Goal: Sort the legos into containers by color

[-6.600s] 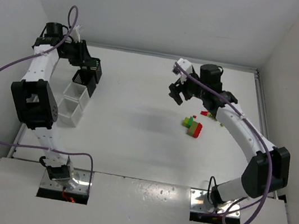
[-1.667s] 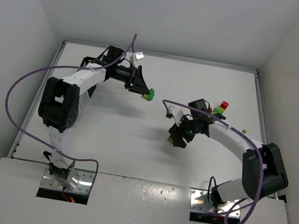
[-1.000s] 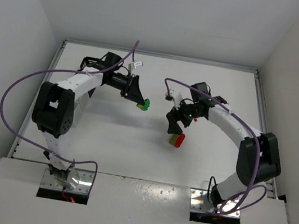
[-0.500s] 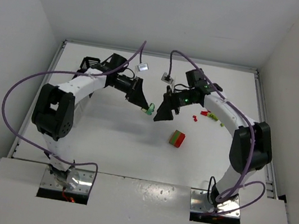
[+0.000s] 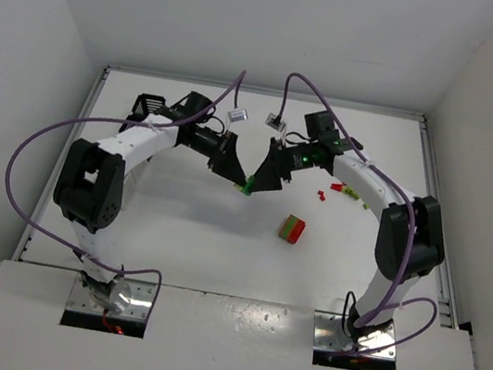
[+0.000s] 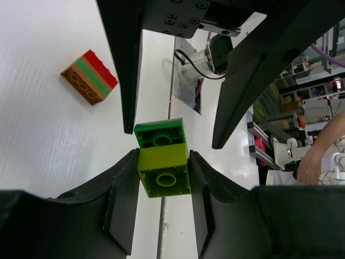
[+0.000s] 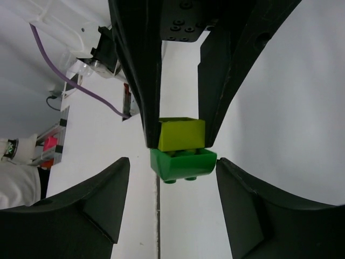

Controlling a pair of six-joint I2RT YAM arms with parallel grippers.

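My left gripper (image 6: 163,162) is shut on a yellow-green lego (image 6: 163,172) with a dark green lego (image 6: 160,134) stuck on its far end. They hang above the table's middle (image 5: 246,186). My right gripper (image 7: 172,164) faces it tip to tip, open, its fingers (image 7: 102,199) on either side of the dark green lego (image 7: 183,164); one finger is almost touching it. A larger red block (image 5: 292,229) with a green stripe lies on the table. A black container (image 5: 147,104) shows at the far left; the other containers are hidden behind the left arm.
Small red and yellow-green legos (image 5: 337,192) lie scattered at the right of the table, beneath the right arm. Purple cables (image 5: 37,143) loop off both arms. White walls close the table on three sides.
My right gripper has left the red block on the table, swung left to meet the left gripper, and narrowed around the dark green lego. The left gripper moved a long way right, holding its legos.
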